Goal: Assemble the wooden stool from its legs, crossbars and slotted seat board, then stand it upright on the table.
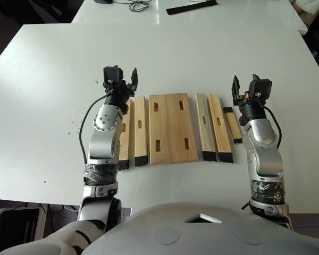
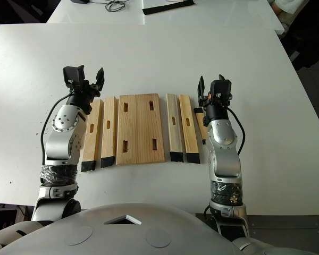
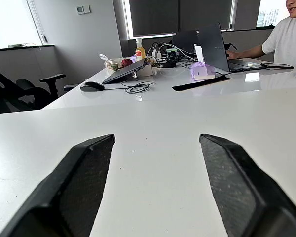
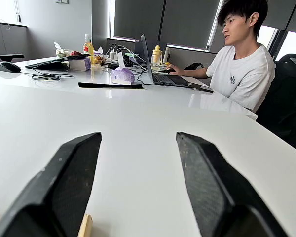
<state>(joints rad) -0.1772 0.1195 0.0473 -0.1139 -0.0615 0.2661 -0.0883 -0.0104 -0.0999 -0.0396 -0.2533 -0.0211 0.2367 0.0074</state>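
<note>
Your left claw [image 1: 126, 75] and right claw [image 1: 245, 81] gape wide, empty. The leg [image 1: 141, 139] looks stiff and light; pinch it across the long edges.

Pale wooden seat board [image 1: 173, 127], cut with four slots, lies flat at the middle of the white table [image 1: 202, 58]. Two slotted, black-tipped left legs [image 1: 141, 135] and two matching right legs [image 1: 219, 133] flank it, all parallel. A shorter crossbar [image 1: 233, 126] lies just beside the right legs.
</note>
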